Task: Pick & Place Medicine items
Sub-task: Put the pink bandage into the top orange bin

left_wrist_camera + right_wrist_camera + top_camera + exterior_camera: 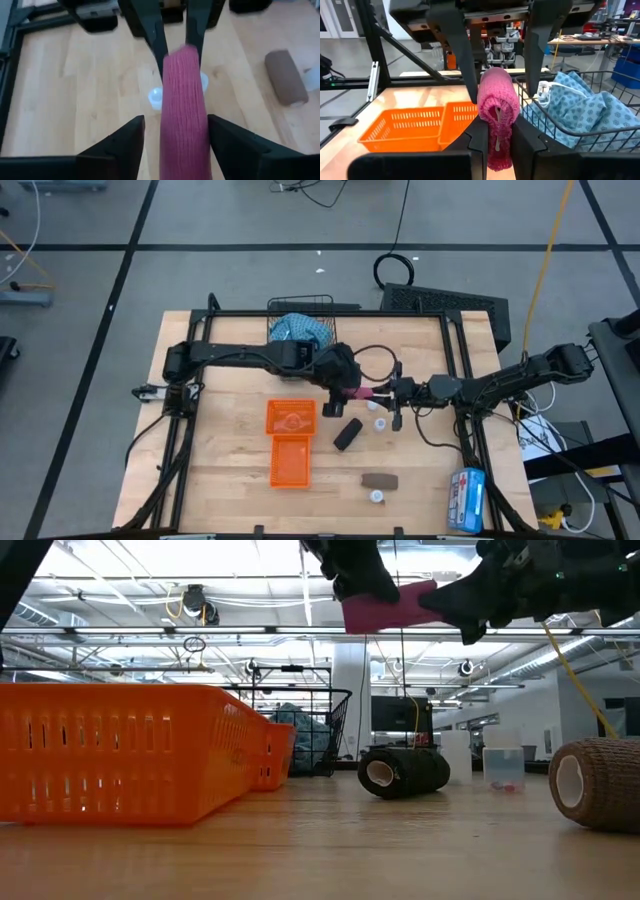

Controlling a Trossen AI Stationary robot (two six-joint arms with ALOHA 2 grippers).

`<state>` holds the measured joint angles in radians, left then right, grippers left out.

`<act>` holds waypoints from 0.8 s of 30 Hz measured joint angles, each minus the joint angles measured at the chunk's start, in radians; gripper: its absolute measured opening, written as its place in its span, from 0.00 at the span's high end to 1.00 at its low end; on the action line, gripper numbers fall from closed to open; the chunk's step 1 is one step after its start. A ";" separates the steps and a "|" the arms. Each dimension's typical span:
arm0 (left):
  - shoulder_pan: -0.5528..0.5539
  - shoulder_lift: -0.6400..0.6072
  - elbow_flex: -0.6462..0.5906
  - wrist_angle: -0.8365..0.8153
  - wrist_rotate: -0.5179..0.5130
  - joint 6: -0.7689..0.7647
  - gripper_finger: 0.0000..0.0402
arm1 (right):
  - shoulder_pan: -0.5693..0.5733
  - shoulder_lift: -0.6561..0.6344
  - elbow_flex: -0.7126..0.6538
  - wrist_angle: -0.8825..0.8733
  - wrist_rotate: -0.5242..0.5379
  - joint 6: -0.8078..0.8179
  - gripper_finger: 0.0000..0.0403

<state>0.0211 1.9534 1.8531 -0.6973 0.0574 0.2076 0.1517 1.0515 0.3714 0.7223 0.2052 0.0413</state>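
Observation:
The pink oblong (363, 393) hangs above the table's middle between my two grippers. My right gripper (383, 394) is shut on its right end. My left gripper (175, 125) is open around its left end, one finger on each side. A black oblong (347, 434), a brown bar (379, 480) and three white vials (380, 424) (373, 404) (377, 497) lie on the table. The blue patterned pouch (300, 330) sits in a wire basket (318, 302) at the far edge. My right gripper pinches the pink oblong's right end (496, 150) between its two fingers. The fingers come about level from the table's right side and lie along the oblong. The oblong is lifted clear and roughly level. My left gripper shows a gap at one finger (131, 142); at the other (220, 140) I cannot tell whether it touches.
Two orange baskets (290, 417) (290, 462) stand left of centre, just in front of my left arm. A blue-and-white packet (466, 498) lies at the near right corner. A black frame (460, 350) borders the table.

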 joint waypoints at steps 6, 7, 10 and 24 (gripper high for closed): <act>0.018 0.008 0.000 -0.002 0.033 -0.007 0.60 | 0.000 0.000 0.000 -0.008 0.008 0.000 0.91; 0.018 0.009 0.000 -0.004 0.032 -0.006 0.65 | 0.000 0.000 0.000 -0.011 0.008 0.000 0.90; 0.018 0.001 0.000 -0.009 0.032 0.012 0.80 | 0.000 0.000 0.000 -0.005 0.007 -0.001 0.82; -0.036 -0.316 -0.305 -0.117 0.037 -0.096 0.86 | 0.030 -0.120 -0.033 -0.019 -0.002 0.026 0.52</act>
<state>-0.0146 1.6369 1.5480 -0.8141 0.0947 0.1116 0.1818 0.9315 0.3384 0.7038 0.2032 0.0670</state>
